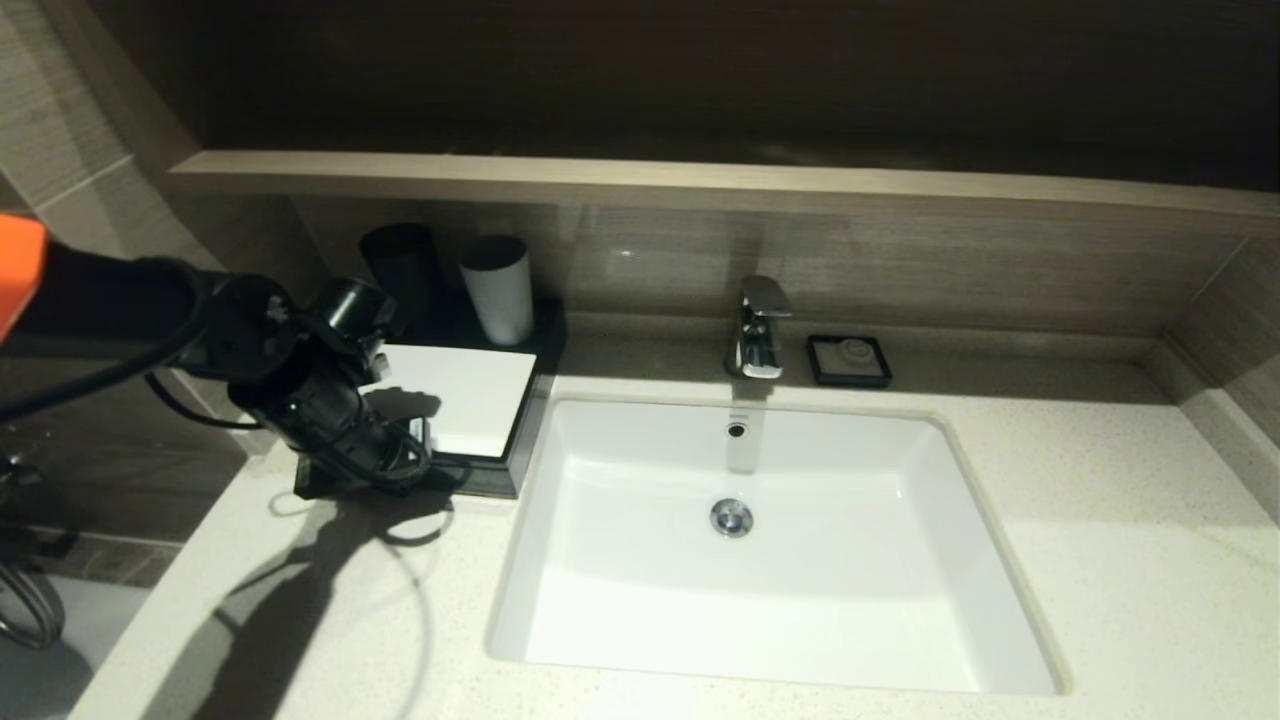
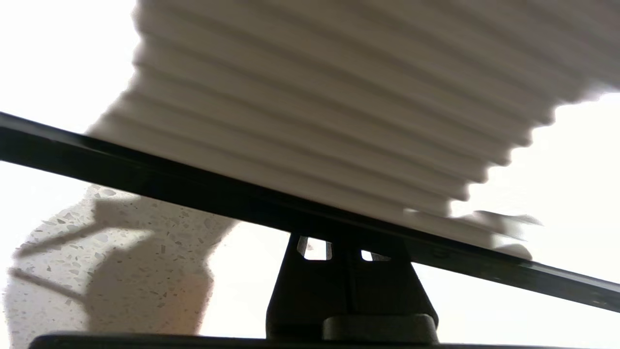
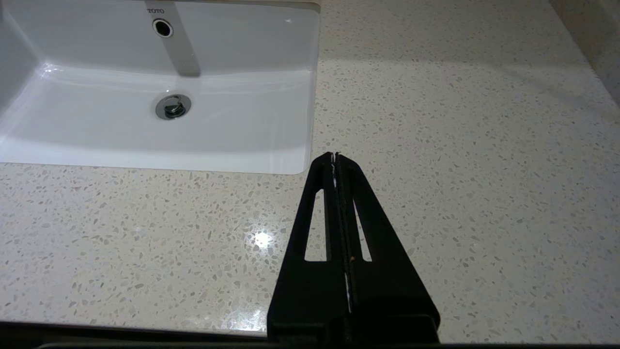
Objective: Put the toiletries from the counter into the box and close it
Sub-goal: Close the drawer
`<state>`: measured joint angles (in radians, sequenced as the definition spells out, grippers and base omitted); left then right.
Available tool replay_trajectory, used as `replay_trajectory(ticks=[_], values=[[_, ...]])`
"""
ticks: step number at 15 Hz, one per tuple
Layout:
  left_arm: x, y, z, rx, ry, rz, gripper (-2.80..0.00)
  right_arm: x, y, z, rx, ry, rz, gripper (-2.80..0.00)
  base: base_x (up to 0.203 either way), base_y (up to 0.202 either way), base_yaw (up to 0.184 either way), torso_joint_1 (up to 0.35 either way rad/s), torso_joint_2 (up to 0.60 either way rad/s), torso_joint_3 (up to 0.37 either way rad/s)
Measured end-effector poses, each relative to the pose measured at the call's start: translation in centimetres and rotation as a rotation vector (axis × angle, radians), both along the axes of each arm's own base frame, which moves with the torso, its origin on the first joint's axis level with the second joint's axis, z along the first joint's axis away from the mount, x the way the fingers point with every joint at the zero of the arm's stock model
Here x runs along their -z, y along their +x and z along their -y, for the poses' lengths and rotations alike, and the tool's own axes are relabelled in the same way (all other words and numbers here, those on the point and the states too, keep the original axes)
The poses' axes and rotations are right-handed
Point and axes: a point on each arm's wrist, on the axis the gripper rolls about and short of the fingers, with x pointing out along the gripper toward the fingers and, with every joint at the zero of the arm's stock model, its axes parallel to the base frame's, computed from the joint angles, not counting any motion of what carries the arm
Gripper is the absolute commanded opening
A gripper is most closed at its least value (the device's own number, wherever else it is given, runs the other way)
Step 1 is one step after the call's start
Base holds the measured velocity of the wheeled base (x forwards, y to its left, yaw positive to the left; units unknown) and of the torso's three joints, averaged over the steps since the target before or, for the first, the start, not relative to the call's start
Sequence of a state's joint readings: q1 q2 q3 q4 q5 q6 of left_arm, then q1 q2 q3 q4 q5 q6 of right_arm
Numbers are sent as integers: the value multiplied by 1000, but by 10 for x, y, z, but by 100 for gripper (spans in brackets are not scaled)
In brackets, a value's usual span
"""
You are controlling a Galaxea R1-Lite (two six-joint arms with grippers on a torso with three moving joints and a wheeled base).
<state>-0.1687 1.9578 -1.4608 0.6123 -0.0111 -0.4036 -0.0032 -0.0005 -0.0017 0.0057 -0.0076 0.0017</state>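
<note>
- Left gripper (image 1: 420, 455), fingers pressed together, sits at the black box's (image 1: 470, 400) near front edge, apparently touching it.
- Right gripper (image 3: 335, 157), fingers likewise together, hovers over the bench (image 3: 460, 169).

left arm (image 1: 300, 390): black, orange band, looped cable | claws (image 3: 335, 160): black, slotted

The head view looks down and forward from above, taking in the whole basin (image 1: 760, 540) and speckled surface (image 1: 1130, 600). The left wrist view sits tight against the box (image 2: 232, 194) edge. The right wrist view looks from just above the surface (image 3: 484, 194), sharing the basin (image 3: 97, 135) with the head view.
</note>
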Motion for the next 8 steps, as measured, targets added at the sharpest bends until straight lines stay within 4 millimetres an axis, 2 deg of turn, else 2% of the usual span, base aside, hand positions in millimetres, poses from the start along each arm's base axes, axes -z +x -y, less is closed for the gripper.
replay_trajectory(ticks=[8], values=[[-4,0,-9,-20,7,-3,-280,0,0,0,0,-1,0,-280,0,0,0,0,0,0]])
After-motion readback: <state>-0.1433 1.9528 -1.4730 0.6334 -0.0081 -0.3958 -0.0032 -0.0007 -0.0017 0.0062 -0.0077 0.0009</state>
